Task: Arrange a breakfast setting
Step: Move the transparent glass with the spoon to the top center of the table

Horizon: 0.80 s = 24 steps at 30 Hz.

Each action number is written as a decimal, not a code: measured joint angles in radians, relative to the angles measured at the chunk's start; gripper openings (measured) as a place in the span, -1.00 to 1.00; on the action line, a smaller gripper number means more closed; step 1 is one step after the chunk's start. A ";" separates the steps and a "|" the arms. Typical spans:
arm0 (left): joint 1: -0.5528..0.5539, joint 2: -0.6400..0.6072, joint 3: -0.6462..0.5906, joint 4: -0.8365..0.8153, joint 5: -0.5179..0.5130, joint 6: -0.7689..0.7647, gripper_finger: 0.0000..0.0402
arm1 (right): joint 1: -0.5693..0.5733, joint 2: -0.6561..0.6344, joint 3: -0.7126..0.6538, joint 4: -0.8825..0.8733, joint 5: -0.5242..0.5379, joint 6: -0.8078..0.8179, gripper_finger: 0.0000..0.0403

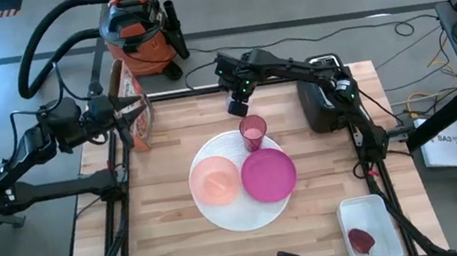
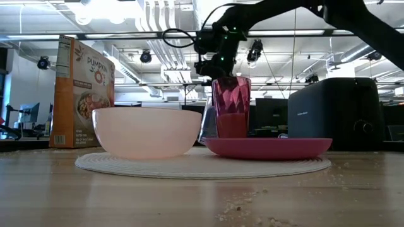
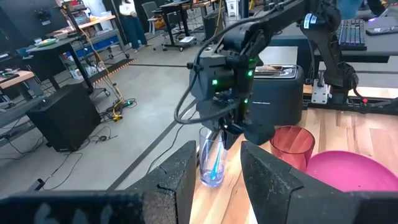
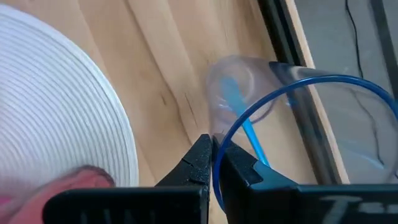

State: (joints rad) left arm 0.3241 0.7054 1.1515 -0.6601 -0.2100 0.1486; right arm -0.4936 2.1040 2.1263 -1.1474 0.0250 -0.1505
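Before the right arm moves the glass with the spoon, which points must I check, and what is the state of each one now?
1. Right gripper shut on the clear glass rim: ok.
2. Teal-handled spoon inside the glass: ok.
3. Glass standing on the table: cannot tell.
4. Translucent pink cup close beside the glass, path tight: not ok.
5. Pale pink bowl and magenta plate resting on the white plate: ok.
6. Left gripper away at the cereal box: ok.

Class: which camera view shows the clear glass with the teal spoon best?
The right wrist view: the clear glass fills it, rim pinched by the right gripper, teal-handled spoon inside. The left wrist view shows it smaller; the low view hides it behind the cup; the high view hides it under the gripper.
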 joint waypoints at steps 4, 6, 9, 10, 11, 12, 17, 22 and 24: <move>0.000 0.000 0.000 -0.003 0.000 0.000 -0.46 | -0.002 0.025 0.065 -0.011 0.000 -0.003 -0.96; 0.000 -0.002 0.000 -0.003 0.000 0.000 -0.46 | 0.002 0.038 0.100 -0.025 -0.004 0.027 -0.96; 0.000 -0.002 0.000 -0.003 0.000 0.000 -0.46 | 0.011 0.060 0.157 -0.059 -0.007 0.044 -0.96; 0.000 -0.002 0.000 -0.003 0.000 0.000 -0.46 | 0.013 0.068 0.174 -0.079 -0.007 0.046 -0.96; 0.000 -0.001 0.000 -0.003 0.000 0.000 -0.46 | 0.018 0.076 0.190 -0.101 -0.006 0.047 -0.96; 0.000 -0.001 0.000 -0.003 0.000 0.000 -0.46 | 0.020 0.081 0.205 -0.123 -0.005 0.049 -0.96; 0.000 -0.001 0.000 -0.008 0.000 0.000 -0.46 | 0.023 0.090 0.231 -0.188 0.001 0.084 -0.96; 0.000 -0.001 0.000 -0.010 0.000 0.000 -0.46 | 0.022 0.092 0.230 -0.217 0.001 0.090 -0.96; 0.000 -0.001 0.000 -0.010 0.000 0.000 -0.46 | 0.023 0.092 0.230 -0.216 0.001 0.090 -0.96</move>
State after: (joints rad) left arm 0.3244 0.7044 1.1515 -0.6701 -0.2100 0.1488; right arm -0.4709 2.1960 2.3566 -1.3632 0.0261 -0.0601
